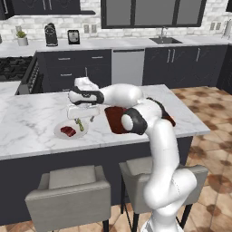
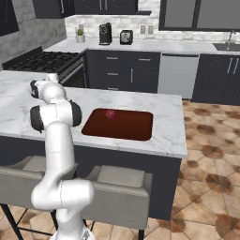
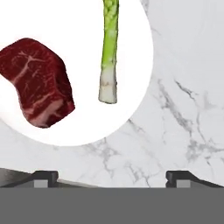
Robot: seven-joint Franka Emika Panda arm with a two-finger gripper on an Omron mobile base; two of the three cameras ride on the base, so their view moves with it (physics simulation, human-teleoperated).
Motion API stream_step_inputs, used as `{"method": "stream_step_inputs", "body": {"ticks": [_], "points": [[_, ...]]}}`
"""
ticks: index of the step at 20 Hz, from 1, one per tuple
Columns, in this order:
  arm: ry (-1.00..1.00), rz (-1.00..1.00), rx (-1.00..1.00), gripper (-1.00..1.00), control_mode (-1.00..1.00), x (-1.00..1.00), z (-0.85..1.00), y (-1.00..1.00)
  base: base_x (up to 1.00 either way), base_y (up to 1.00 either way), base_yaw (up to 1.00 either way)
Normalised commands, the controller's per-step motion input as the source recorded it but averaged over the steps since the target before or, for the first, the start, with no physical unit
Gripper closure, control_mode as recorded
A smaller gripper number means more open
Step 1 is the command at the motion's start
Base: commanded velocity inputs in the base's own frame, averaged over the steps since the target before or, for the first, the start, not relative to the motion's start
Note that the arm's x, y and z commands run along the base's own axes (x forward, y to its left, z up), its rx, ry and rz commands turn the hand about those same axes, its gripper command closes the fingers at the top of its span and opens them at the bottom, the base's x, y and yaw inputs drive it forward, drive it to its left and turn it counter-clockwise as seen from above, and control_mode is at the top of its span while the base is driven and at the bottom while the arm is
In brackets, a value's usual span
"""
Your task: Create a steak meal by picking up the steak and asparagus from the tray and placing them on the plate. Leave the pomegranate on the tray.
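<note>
Marble island counter [image 1: 31, 122], pale with grey veining. The plate [image 1: 58, 130] sits on it toward the left in the left base view, with the steak [image 1: 68, 131] and the asparagus [image 1: 80, 124] both lying on it, side by side, not touching.

Hand view, close: steak [image 3: 37, 81] on the plate's [image 3: 70, 26] white surface, dark red with paler marbling. Asparagus [image 3: 108, 48] lies just beside it, pale cut end pointing toward the plate's rim, the rest running out of the top of the picture. Bare marble [image 3: 183, 109] takes the other side.

The gripper [image 3: 111, 178] hangs just above the plate in the left base view [image 1: 84, 118]. Fingertips [image 3: 43, 178] stand wide apart at the bottom of the hand view with nothing between them; empty, jaws spread wide.

The tray [image 2: 119, 124] lies on the same counter, near the edge above the stools. The pomegranate [image 2: 110, 113] sits on it, toward its far left part in the right base view, alone. In the left base view the arm's elbow covers most of the tray [image 1: 112, 118]; a dark red strip shows to each side.

Surroundings: two grey stools [image 1: 68, 195] tucked under the counter's near edge. Back counter carries a coffee machine [image 1: 50, 35], a toaster [image 1: 73, 36] and a small potted plant [image 1: 21, 37]; sink [image 1: 165, 40] to the right, stove [image 1: 13, 68] at left. Dark cabinets, tiled floor [image 1: 213, 118].
</note>
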Motion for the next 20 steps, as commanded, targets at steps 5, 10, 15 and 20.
{"method": "stream_step_inputs", "body": {"ticks": [5,10,15,20], "points": [[-0.21,0.0,0.0,-1.0,-1.0,-1.0,0.33,-0.55,0.0,0.0,0.0],[-0.29,0.0,0.0,-1.0,-1.0,-0.96,0.61,-0.69,0.0,0.0,0.0],[-0.26,0.03,0.0,-1.0,-1.0,-0.7,0.57,-0.63,0.0,0.0,0.0],[-0.06,0.1,0.09,-1.0,-1.0,-0.46,0.0,-0.85,0.0,0.0,0.0]]}}
